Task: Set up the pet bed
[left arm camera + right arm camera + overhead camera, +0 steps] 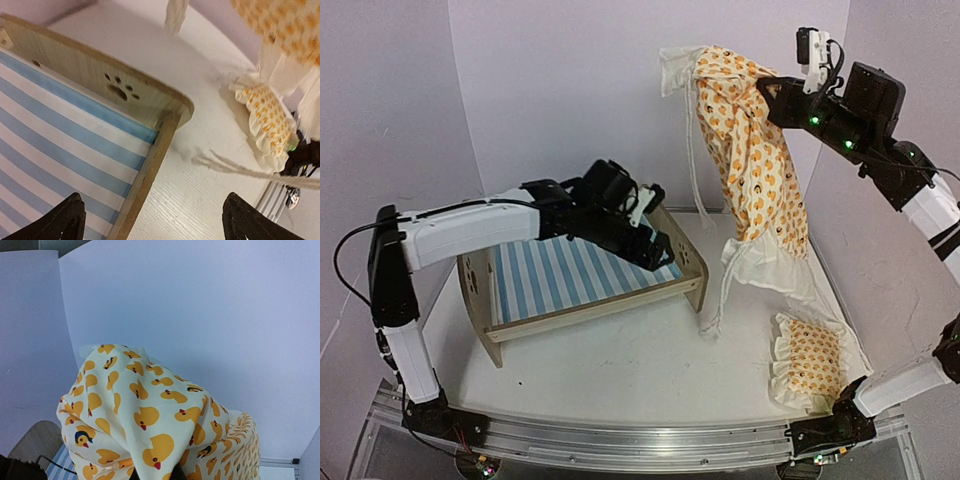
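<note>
Pet bed (600, 308) stands on its legs on the white counter (650, 385), its blue-and-white striped mattress (545, 280) lying flat inside the light-wood frame. The left arm (470, 225) reaches over the bed from its left end. The left jaws hang above the bed's right end, spread wide with nothing between them. In the wrist view the two dark fingertips (65, 220) sit far apart, one over the mattress and the other over the counter just outside the bed's side rail (145, 180). The paw-print cutout (119, 90) of the right end board lies beyond them. To the right of the bed, the right arm (865, 110) holds the quilt (755, 160) high (white cloth printed with orange-yellow ducks, ruffled at the edge). It hangs as a long bunched column, its lower ruffle in the air above the counter to the right of the bed's right end board, with thin ties dangling. The right jaws are pressed together on the quilt's top fold, though the fingers themselves are buried in cloth in the wrist view, where the duck print (150, 430) fills the lower part. Right of the bed and nearer the arm bases than its front rail, the small matching pillow (807, 360) lies flat on the counter, well apart from the bed.
</note>
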Controlling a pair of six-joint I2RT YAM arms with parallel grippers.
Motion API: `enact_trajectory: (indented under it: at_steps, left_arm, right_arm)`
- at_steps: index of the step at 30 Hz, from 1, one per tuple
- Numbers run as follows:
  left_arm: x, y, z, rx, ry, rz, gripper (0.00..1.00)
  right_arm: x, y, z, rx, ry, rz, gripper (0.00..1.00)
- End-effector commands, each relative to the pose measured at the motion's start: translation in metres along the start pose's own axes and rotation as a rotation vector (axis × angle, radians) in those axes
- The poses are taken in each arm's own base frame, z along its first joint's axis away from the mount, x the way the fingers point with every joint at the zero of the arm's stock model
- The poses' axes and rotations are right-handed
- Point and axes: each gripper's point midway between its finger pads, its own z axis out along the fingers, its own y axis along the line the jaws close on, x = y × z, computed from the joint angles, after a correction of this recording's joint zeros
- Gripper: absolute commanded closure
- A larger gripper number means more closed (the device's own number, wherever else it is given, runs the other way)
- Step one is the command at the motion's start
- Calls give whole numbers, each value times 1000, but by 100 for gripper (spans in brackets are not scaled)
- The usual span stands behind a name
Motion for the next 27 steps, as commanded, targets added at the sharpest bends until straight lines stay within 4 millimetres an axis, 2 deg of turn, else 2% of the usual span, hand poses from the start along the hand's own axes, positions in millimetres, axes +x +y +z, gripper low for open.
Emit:
enact_trajectory:
  at_steps: [1,6,8,11,13,15,17,18,19,21,24,27]
  left_arm:
    - [-80,-4,-96,13,-276,50,2]
    - [-121,-1,-141,134,-427,30,1]
    - [-133,-5,-150,164,-465,41,1]
    - [-150,-8,-152,167,-500,60,0]
    - [-155,0,-143,133,-502,52,1]
    - [-157,16,-139,74,-508,24,4]
    - [-156,34,-137,5,-508,-3,14]
    - [-154,42,-138,-21,-506,-7,22]
    - [-152,46,-138,-39,-505,-6,26]
    - [-151,53,-142,-74,-507,6,42]
    - [-153,73,-160,-214,-528,29,65]
    - [-148,105,-182,-410,-524,26,75]
  right_arm:
    - [-42,47,-4,-268,-109,82,100]
    - [-47,74,-4,-431,-101,187,100]
    - [-47,82,-4,-486,-103,227,100]
    - [-45,95,-5,-577,-109,305,100]
    - [-41,100,-3,-614,-103,343,100]
    - [-37,104,-2,-630,-93,370,100]
    - [-34,106,-2,-646,-85,393,100]
    - [-34,107,-2,-655,-84,402,100]
    - [-32,109,-2,-666,-78,409,100]
    - [-28,113,-1,-691,-63,424,100]
    - [-22,119,3,-708,-49,418,100]
    - [-20,123,7,-720,-49,396,100]
